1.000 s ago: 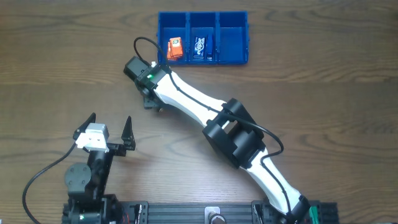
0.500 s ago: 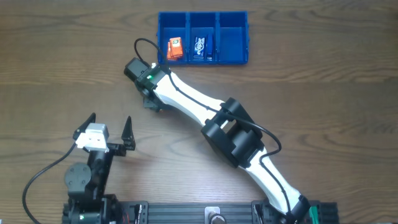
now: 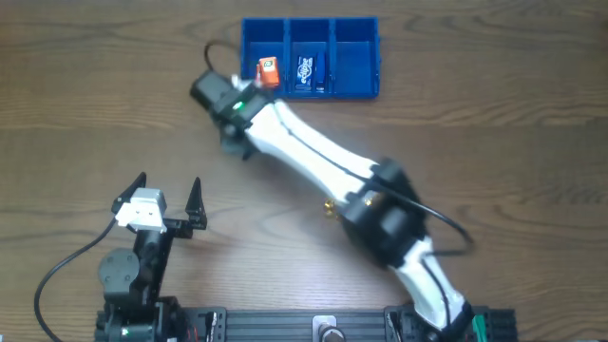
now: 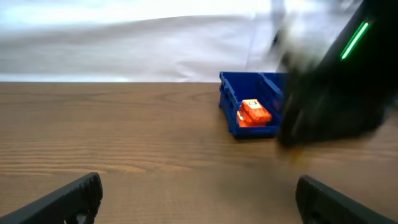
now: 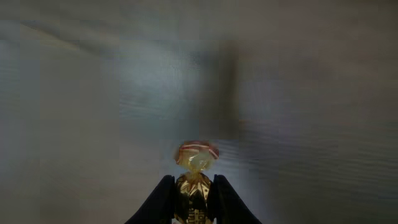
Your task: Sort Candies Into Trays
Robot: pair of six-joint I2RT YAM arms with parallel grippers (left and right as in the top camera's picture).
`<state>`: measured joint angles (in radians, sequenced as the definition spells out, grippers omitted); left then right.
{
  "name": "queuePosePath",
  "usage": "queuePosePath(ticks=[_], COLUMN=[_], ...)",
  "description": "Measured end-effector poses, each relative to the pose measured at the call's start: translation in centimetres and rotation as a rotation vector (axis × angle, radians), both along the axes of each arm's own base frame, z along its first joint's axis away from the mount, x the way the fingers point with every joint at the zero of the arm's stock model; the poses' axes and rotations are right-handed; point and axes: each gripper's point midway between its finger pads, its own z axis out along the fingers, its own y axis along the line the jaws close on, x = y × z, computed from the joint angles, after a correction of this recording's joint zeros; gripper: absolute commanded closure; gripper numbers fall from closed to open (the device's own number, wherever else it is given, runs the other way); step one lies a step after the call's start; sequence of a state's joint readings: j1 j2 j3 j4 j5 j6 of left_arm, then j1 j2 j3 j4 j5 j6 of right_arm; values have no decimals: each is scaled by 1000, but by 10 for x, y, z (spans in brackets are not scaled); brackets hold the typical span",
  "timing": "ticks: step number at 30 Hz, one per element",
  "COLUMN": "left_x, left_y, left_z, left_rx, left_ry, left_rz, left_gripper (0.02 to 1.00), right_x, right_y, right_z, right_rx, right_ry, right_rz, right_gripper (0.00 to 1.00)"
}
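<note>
Gold foil in the right wrist view: pinching a gold-wrapped candy (image 5: 196, 155) between the fingers (image 5: 158, 202) of the right gripper (image 5: 192, 183), closing firmly on its lower body. Pointing the candy's long axis straight out along the fingers, away from the wrist, and fanning its twisted, red-banded end just past the fingertips. Hanging against the blurred wood of the worktop (image 3: 494, 142).

Reaching with the right arm (image 3: 313, 161) across the middle toward the far left. Showing its wrist, from above, just beside the near left corner of the blue tray (image 3: 356, 62); not telling whether over a compartment or short of the wall.

Sitting with that tray at the far middle of the worktop, dividing it into three compartments side by side. Holding in the left compartment an orange candy (image 3: 269, 74), running its long axis from near wall to far wall. Holding in the middle compartment a blue-wrapped candy (image 3: 306, 68), lying the same way, parallel to the orange one and parted from it by a divider.

Parking the left gripper (image 3: 168, 193) close to its own base, well apart from the tray. Spreading its fingers (image 4: 68, 196) wide and gripping nothing. Looking from the left wrist across the wood at the tray's left end, the orange candy, and the dark blurred bulk of the right arm just beside them.
</note>
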<state>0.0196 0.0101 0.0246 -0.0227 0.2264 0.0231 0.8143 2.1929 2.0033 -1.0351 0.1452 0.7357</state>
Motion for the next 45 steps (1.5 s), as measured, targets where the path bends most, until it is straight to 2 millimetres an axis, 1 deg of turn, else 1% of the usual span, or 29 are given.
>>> queuePosePath(ticks=[2,3,4,5,6,7,8,9,11,13,16,20,23,27,31,37,39,41,43,44,45], left_x=[0,0,0,0,0,0,0,0,0,0,0,0,0,0,0,0,0,0,0,0,0], left_y=[0,0,0,0,0,0,0,0,0,0,0,0,0,0,0,0,0,0,0,0,0], left_z=[0,0,0,0,0,0,0,0,0,0,0,0,0,0,0,0,0,0,0,0,0], left_rx=[0,0,0,0,0,0,0,0,0,0,0,0,0,0,0,0,0,0,0,0,0], left_ry=[0,0,0,0,0,0,0,0,0,0,0,0,0,0,0,0,0,0,0,0,0], left_rz=[0,0,0,0,0,0,0,0,0,0,0,0,0,0,0,0,0,0,0,0,0], left_gripper=[20,20,20,20,20,20,20,20,23,20,23,23,20,20,20,23,20,20,23,20,20], right_x=[13,19,28,36,47,59,70,82,104,123,142,154,157,161,162,162,161,161,161,161,162], right_y=[-25,-37,-55,-69,-88,-108,-129,-148,-175,-191,-203,-208,-210,-209,-206,-205,-205,-205,-206,-207,-208], right_z=[55,73,96,109,123,132,136,136,129,118,86,42,25,22,21,10,8,8,8,8,8], right_rx=[34,42,54,61,63,60,49,34,7,-14,-53,-87,-91,-85,-80,-87,-88,-90,-91,-92,-91], right_ry=[-94,-127,-171,-199,-232,-257,-273,-284,-299,-310,-282,-220,-191,-197,-196,-175,-171,-170,-169,-169,-170], right_rz=[-22,-35,-62,-85,-117,-150,-183,-214,-254,-271,-271,-254,-241,-228,-208,-197,-195,-191,-184,-183,-186], right_gripper=[818,818,818,818,818,827,829,831,829,829,829,827,825,803,803,792,728,610,301,248,224])
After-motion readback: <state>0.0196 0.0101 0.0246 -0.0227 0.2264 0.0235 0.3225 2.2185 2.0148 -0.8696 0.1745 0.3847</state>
